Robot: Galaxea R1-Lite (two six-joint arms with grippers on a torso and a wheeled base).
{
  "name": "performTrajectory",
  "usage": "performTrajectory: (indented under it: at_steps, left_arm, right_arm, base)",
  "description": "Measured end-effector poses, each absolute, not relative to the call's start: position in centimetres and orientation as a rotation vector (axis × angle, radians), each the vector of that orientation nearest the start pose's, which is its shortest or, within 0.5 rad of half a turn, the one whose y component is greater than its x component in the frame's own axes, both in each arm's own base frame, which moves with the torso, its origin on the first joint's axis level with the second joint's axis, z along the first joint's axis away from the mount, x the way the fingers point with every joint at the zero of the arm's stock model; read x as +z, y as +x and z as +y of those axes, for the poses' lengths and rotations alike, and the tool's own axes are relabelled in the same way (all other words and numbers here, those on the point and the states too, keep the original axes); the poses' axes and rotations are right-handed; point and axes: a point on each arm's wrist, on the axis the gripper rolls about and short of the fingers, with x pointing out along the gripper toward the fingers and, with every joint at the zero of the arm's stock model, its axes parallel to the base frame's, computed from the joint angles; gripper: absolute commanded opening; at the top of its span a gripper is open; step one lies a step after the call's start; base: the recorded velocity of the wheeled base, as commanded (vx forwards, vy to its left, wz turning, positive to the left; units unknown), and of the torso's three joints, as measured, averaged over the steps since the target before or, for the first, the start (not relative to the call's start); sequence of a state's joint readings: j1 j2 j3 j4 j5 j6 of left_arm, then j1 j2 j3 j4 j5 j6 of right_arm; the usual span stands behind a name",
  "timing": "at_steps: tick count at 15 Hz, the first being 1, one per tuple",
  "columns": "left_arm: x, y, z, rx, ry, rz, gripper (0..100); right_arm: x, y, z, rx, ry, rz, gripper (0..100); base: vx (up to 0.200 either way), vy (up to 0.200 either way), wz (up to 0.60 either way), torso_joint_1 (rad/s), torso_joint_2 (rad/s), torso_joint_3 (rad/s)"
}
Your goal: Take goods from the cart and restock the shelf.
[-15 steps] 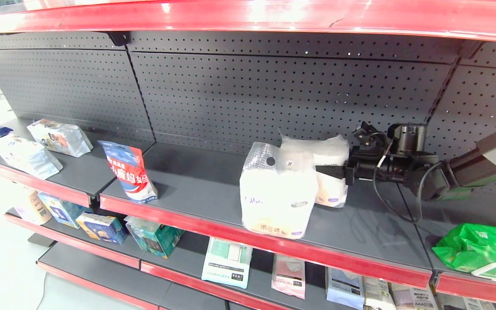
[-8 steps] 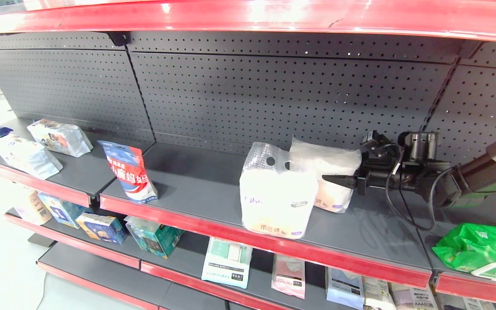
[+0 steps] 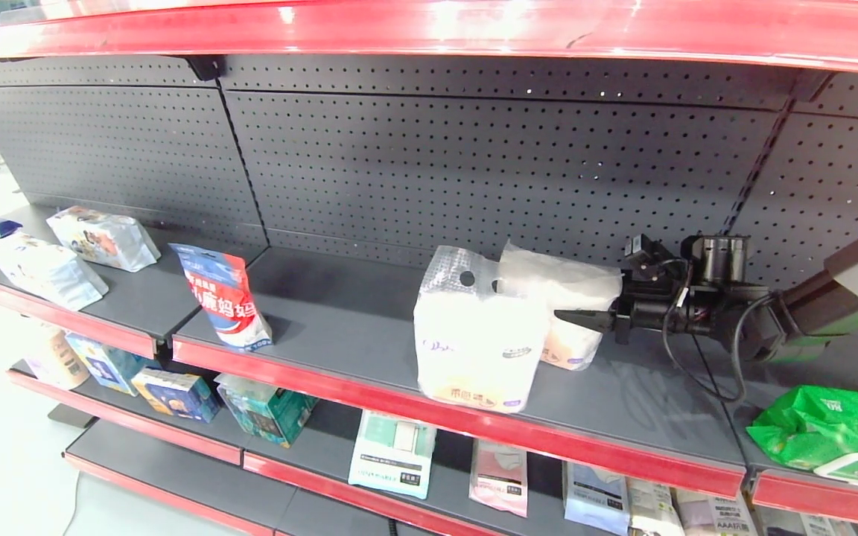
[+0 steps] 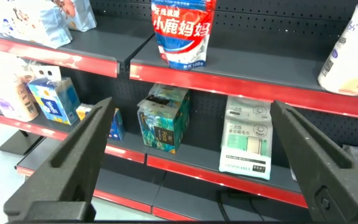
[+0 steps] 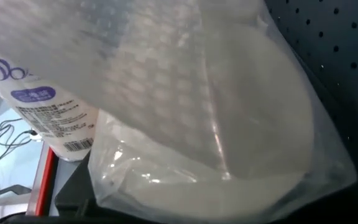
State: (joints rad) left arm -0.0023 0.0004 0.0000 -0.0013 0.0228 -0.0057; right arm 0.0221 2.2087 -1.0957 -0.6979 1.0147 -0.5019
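Note:
On the middle shelf (image 3: 339, 313) a soft white tissue pack (image 3: 567, 279) in clear wrap slumps behind a larger white tissue pack (image 3: 477, 335) that stands at the front edge. My right gripper (image 3: 574, 318) comes in from the right, partly closed, with one dark finger lying across the slumped pack's front. In the right wrist view that pack (image 5: 260, 137) is very close, and the larger pack (image 5: 39, 106) lies beyond it. My left gripper (image 4: 191, 106) hangs open and holds nothing, low in front of the lower shelves.
A red and blue pouch (image 3: 224, 298) stands left of the packs, with bare shelf between. A green wipes pack (image 3: 831, 428) lies at the far right. Pale bags (image 3: 101, 237) sit on the left bay. Lower shelves hold a teal box (image 4: 163, 118) and a white-green pack (image 4: 246, 144).
The right gripper lowered the rear tissue pack onto the shelf and still holds it; the pack slumped and tilted. The gripper drew back slightly to the right.

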Motion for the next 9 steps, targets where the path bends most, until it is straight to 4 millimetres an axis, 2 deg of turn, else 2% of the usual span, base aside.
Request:
performTrajectory:
  at_steps: [4, 9]
  left_arm:
    - [7.6, -2.3, 0.1, 0.021, -0.006, -0.001, 100]
    - [7.6, -2.3, 0.1, 0.02, -0.006, -0.001, 100]
  right_arm:
    - [8.4, 42.2, 3.7, 1.095, -0.258, 0.084, 0]
    - [8.1, 42.6, 4.7, 1.117, -0.253, 0.083, 0]
  base:
    - [0.0, 0.0, 0.0, 0.0, 0.0, 0.0]
    - [0.0, 0.0, 0.0, 0.0, 0.0, 0.0]
